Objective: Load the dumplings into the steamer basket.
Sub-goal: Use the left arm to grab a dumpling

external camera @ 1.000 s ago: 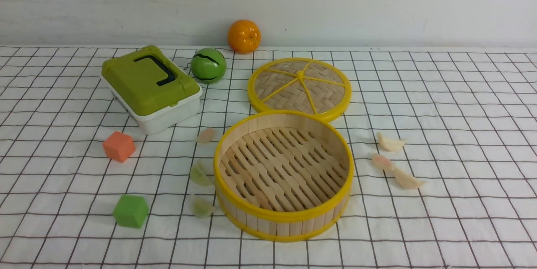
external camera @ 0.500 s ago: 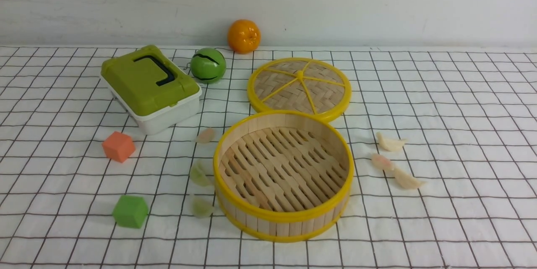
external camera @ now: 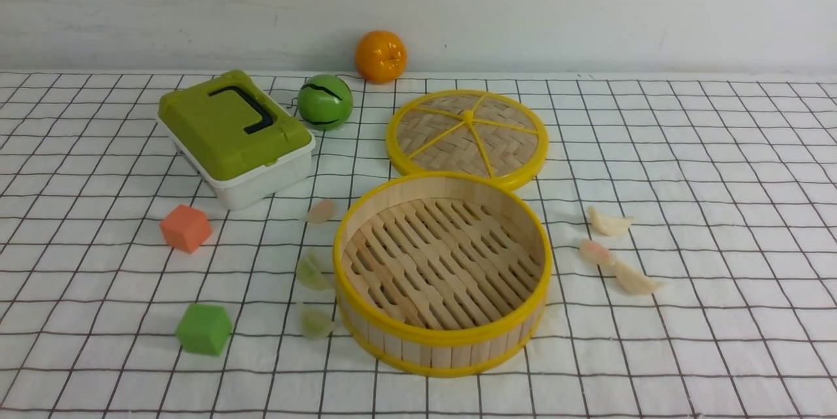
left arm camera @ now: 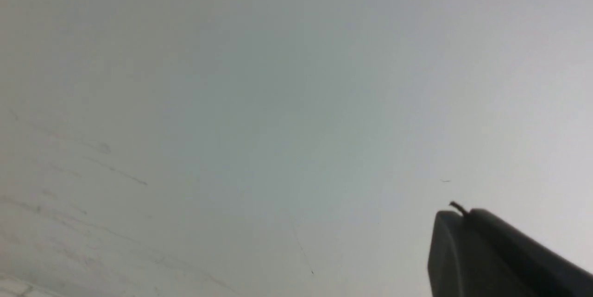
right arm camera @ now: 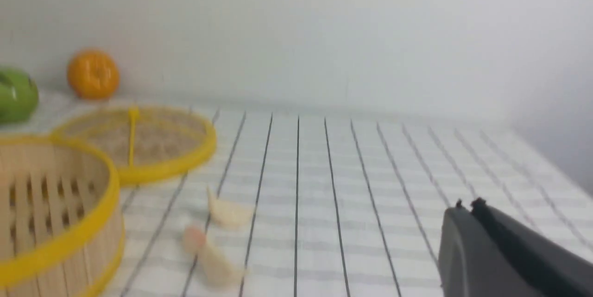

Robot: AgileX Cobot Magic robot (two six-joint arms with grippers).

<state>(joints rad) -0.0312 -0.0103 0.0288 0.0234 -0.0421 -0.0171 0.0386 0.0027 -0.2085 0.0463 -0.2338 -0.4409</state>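
Open room is widest in the right third of the front view, where only the checked cloth [external camera: 719,164] runs to the frame edge, and in a strip along the bottom edge below the steamer basket [external camera: 442,348]; the left half is more crowded. The basket sits just below frame centre, a deep round ring of upright bamboo slats between yellow plastic rims, its slatted floor bare. Directly above it lies the flat woven lid [external camera: 467,138] with yellow spokes, its near edge hidden by the basket's far rim. Just left of the basket wall lie the lower green dumpling [external camera: 315,323] and the upper green dumpling [external camera: 311,272], with the left pink dumpling [external camera: 320,211] above them. To the right, slightly apart from the basket, the upper cream dumpling [external camera: 608,223], the right pink dumpling [external camera: 594,251] and the lower cream dumpling [external camera: 633,280] cluster, the last two touching. All six are small, pleated, translucent crescents. Farther left stand an orange cube [external camera: 186,228], a green cube [external camera: 203,329] and a white box with a green lid [external camera: 232,125]. A glossy green ball [external camera: 325,102] and an orange [external camera: 380,56] sit at upper centre by the pale, scuffed wall [external camera: 588,7]. The cloth is white with thin dark lines, lightly creased. The left gripper [left arm camera: 456,216], seen against blank wall, has its dark jaws pressed together on nothing. The right gripper [right arm camera: 465,209], over the cloth on the basket's right side, likewise has its jaws together and empty.
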